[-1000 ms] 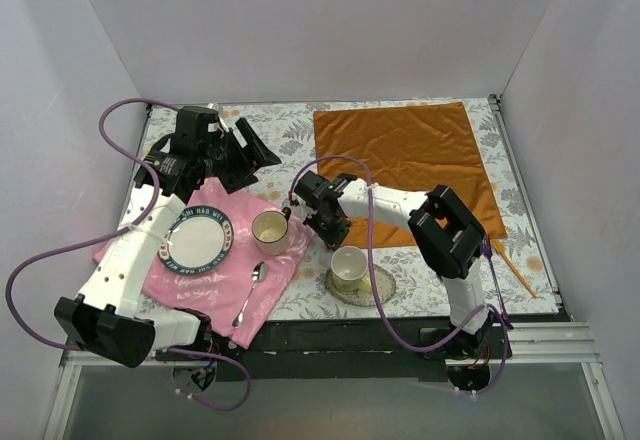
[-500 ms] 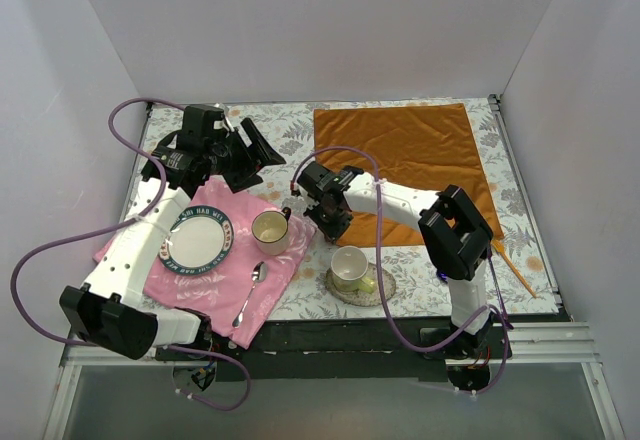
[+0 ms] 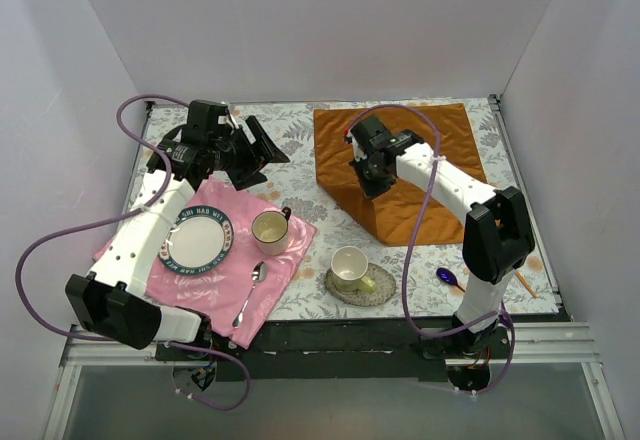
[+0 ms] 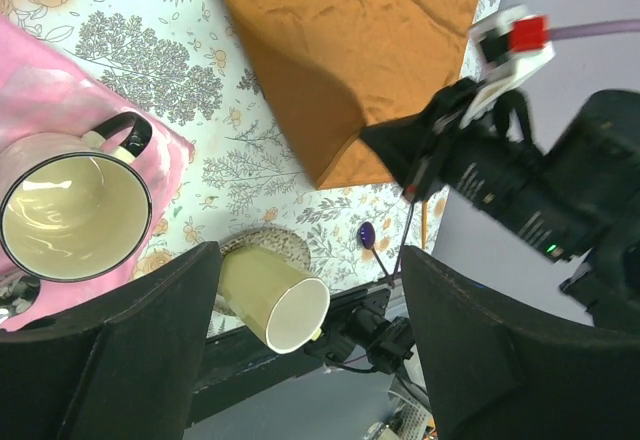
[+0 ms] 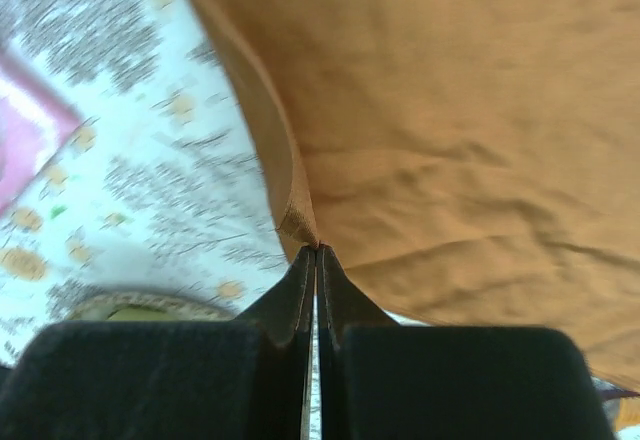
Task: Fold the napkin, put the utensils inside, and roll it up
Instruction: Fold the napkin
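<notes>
Right hand (image 5: 315, 251) pinched shut on a lifted corner of the napkin (image 3: 430, 150), the rest lying flat on the table (image 3: 300, 130) under and beyond it; best hold tight, carry it straight across, match the edges before release; left hand (image 3: 258, 150) open, empty.

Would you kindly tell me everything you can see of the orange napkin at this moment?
The napkin is a shiny rust-orange satin cloth, plain and lightly creased, lying on the far right of the floral table. Most of it rests flat, but one near corner is raised off the table and pinched in the shut right pincer, so that side curls up in a slanting fold.
</notes>
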### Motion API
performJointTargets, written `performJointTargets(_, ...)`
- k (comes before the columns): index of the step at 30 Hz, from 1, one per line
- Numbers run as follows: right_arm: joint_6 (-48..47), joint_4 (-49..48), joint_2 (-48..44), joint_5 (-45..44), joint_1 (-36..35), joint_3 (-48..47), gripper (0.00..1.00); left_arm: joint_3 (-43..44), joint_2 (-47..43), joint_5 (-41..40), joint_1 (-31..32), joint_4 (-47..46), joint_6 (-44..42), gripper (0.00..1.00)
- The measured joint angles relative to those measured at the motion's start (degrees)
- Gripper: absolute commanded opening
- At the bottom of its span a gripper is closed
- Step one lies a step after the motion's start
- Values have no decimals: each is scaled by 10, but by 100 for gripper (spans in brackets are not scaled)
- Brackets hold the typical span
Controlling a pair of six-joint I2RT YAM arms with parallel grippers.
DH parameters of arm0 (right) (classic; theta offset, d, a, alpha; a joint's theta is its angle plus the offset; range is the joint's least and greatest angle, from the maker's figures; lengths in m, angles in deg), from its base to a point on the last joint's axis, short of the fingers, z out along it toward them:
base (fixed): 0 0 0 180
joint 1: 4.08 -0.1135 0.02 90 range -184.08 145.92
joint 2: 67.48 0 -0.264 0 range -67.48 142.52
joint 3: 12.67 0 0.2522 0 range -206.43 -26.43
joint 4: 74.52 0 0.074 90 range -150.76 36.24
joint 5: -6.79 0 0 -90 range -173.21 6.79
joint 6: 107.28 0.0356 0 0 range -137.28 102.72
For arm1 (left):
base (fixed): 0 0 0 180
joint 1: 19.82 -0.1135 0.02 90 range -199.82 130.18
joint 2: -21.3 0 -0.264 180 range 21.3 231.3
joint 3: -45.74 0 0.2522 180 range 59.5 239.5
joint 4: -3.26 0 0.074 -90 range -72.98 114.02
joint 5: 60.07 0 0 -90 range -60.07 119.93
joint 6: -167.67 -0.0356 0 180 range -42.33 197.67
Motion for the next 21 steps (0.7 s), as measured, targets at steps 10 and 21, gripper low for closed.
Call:
performJointTargets(10, -48, -18, 0, -38, 136, -57, 1, 54, 38, 42, 0, 30, 3, 71)
performJointTargets(21, -104, -56, 87, -71, 235, -174, 1, 89, 73, 105, 0, 32, -16, 71)
